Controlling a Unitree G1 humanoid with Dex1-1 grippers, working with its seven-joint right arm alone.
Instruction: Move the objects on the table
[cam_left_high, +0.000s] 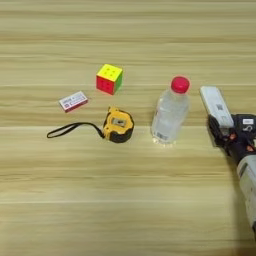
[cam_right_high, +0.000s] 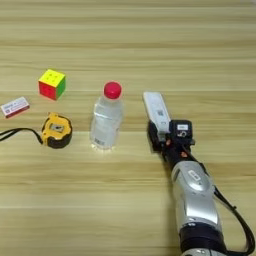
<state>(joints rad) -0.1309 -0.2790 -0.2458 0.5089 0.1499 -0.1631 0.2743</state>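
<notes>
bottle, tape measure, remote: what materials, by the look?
Water bottle: clear thin plastic, see-through, glossy red cap. Tape measure: yellow hard plastic with black, likely rubbery, trim; strap looks woven. Remote: smooth white plastic, probably matte.

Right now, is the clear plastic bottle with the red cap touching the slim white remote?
Apart. The right eye view shows a strip of bare wooden table between the clear plastic bottle and the slim white remote.
</notes>
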